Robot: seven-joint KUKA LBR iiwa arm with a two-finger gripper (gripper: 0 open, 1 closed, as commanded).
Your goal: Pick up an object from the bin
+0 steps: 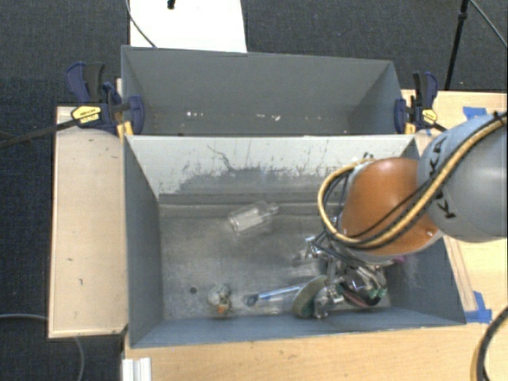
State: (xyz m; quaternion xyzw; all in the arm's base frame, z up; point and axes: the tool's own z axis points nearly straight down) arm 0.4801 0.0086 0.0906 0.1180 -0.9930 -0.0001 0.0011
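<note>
My gripper (321, 296) reaches down at the bin's front right, low over the floor, under the orange cover. Right at its tip lies a dark green, rounded object (305, 300). A thin blue pen-like object (270, 296) lies just left of it along the front wall. Beside the gripper's right is a small item with red and green parts (367, 294). Whether anything sits between the fingers is hidden.
A clear plastic bottle (252, 217) lies on its side toward the back middle of the bin. A small round, mixed-colour object (220, 298) rests near the front wall at left centre. The arm and its cables cover the bin's right side.
</note>
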